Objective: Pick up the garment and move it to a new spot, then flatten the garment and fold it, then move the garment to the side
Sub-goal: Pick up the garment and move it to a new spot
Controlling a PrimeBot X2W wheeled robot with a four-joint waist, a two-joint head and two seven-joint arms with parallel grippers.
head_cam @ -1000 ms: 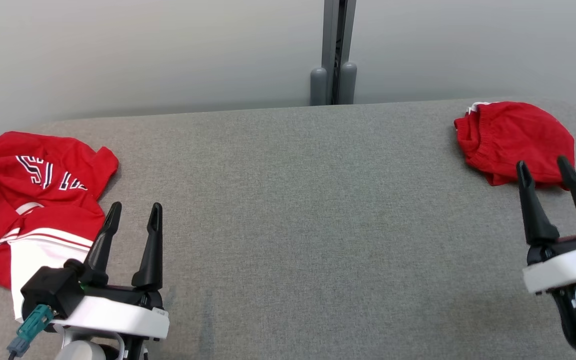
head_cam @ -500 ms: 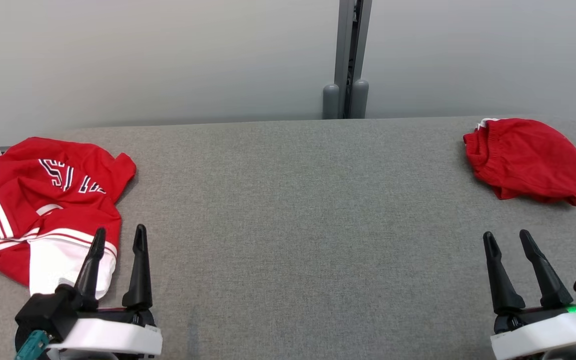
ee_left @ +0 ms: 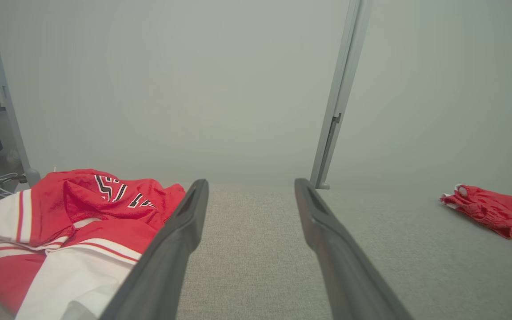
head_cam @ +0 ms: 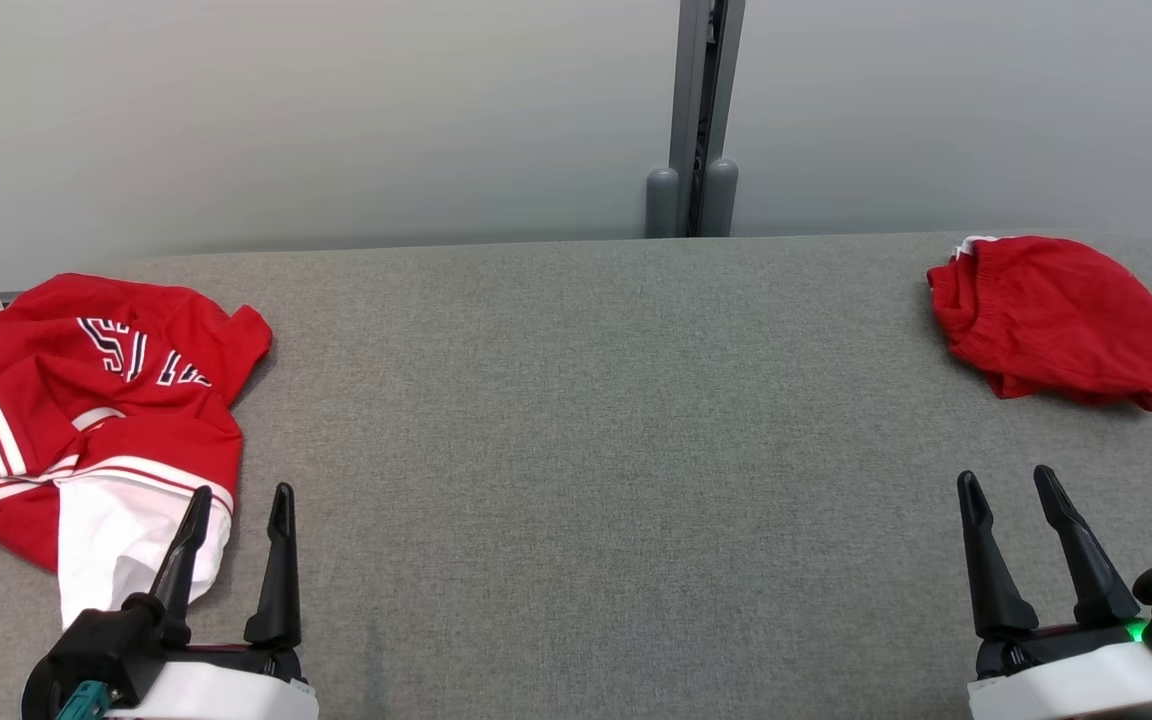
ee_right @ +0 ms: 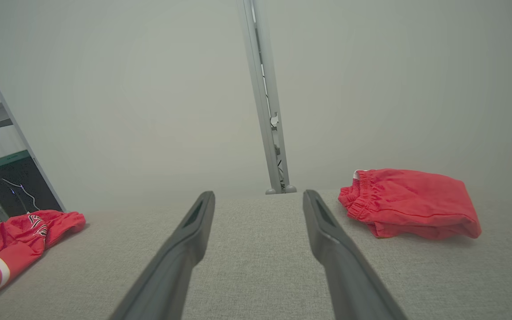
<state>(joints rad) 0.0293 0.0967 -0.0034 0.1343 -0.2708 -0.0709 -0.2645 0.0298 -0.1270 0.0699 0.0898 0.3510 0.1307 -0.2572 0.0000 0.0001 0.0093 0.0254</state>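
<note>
- Head view: we see a crumpled jersey [head_cam: 86, 400] beside our left gripper [head_cam: 242, 492], fingers spread.
- Folded red shorts [head_cam: 1051, 315] lie beyond our right gripper [head_cam: 1005, 476], likewise spread, not touching.

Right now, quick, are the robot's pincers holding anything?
Left pincer: open, holding nothing.
Right pincer: open, holding nothing.

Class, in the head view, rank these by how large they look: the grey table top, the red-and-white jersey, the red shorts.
1. grey table top
2. red-and-white jersey, crumpled and lying a little nearer the camera
3. red shorts, folded
</note>
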